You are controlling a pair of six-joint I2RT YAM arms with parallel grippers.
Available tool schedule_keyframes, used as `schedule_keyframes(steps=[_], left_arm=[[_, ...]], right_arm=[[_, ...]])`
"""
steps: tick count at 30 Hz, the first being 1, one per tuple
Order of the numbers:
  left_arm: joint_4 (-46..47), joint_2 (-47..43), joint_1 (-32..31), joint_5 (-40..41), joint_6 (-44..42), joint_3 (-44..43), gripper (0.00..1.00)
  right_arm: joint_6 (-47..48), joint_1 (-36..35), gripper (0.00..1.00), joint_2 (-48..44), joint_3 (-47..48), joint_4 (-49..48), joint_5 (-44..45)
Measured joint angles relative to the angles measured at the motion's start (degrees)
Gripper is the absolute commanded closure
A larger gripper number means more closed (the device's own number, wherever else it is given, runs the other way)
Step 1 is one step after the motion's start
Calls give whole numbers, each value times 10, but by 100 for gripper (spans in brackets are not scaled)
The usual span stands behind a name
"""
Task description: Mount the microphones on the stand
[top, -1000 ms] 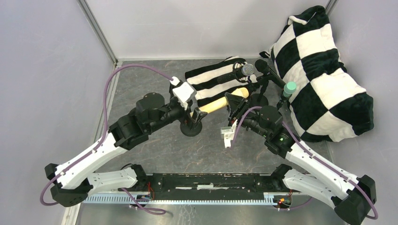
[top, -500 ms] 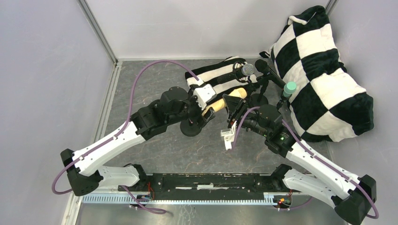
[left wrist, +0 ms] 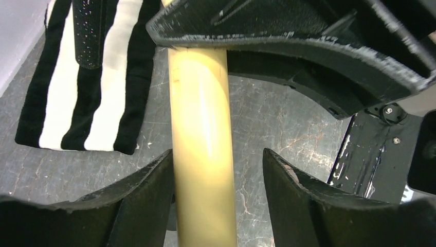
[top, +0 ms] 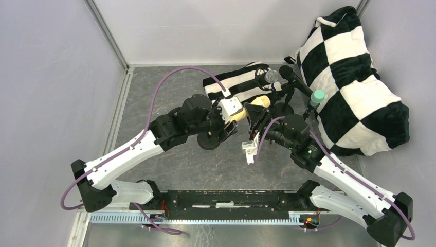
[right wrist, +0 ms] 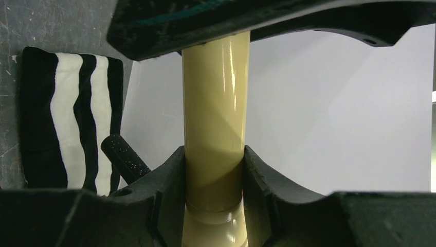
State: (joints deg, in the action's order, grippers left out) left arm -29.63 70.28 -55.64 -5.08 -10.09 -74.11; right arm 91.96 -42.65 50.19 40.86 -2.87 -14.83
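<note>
Our right end effector [right wrist: 213, 157] clamps the cream mic [right wrist: 216, 92]; our left end effector [left wrist: 218, 159] straddles it, jaws apart. Uneven closing could twist it loose.

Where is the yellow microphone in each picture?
Top external: the cream-yellow microphone lies in the middle, just in front of the striped cloth.
Left wrist: the microphone runs up the picture left of centre, between the left gripper fingers.
Right wrist: the microphone runs up the centre, clamped by the right gripper.
Shared landmark: the striped cloth, at the left in both wrist views.
</note>
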Motion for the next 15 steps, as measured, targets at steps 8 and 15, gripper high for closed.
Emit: schedule_keyframes(steps=[8, 15], left_arm=[[-11, 5, 4, 9, -5, 0, 79], [-8, 6, 6, 12, -5, 0, 98]], right_arm=[[4, -1, 88, 0, 6, 10, -2], [-2, -1, 28, 0, 6, 8, -3]])
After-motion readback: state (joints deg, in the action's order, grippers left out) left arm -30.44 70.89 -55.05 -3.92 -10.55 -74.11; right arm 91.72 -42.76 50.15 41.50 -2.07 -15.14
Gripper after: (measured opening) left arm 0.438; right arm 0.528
